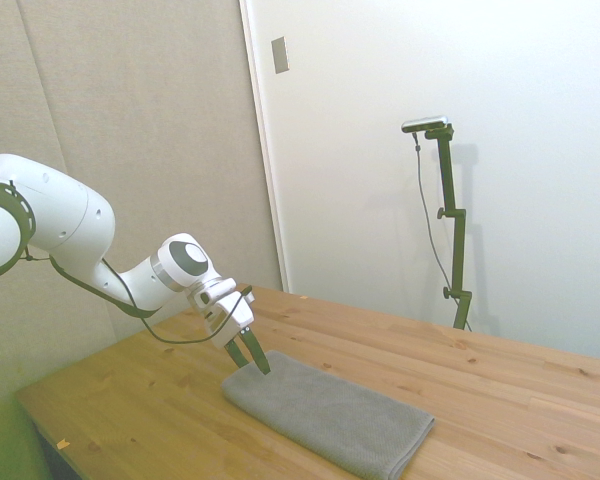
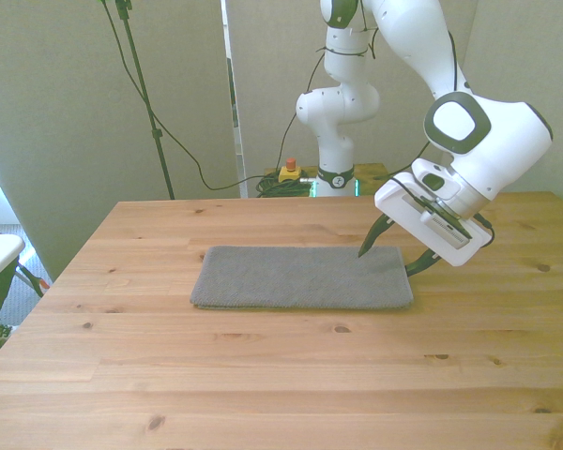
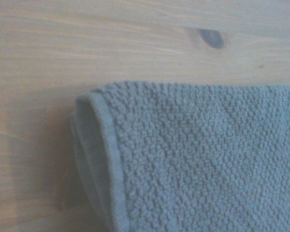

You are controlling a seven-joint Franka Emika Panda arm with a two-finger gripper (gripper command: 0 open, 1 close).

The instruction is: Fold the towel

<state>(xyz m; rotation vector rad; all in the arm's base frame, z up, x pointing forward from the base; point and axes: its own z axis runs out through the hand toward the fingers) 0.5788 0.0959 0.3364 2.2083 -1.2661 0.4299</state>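
- 1 plain mid-gray terry cloth towel (image 2: 302,277) lies flat on the light pine wooden table (image 2: 263,375), folded into a long rectangle with layered, hemmed edges; it sits near the table's middle in the front view.
- 1 white Franka arm carries 1 gripper (image 2: 392,253) tilted down over the towel's end at the front view's right.
- Its 2 dark fingers (image 1: 262,360) are spread apart, holding nothing; the tips sit at that short edge, 1 on either side of the corner.
- The wrist view shows the towel's rounded, layered corner (image 3: 99,145) and 1 dark knot in the wood.
- No brand, label or writing is legible on the towel.
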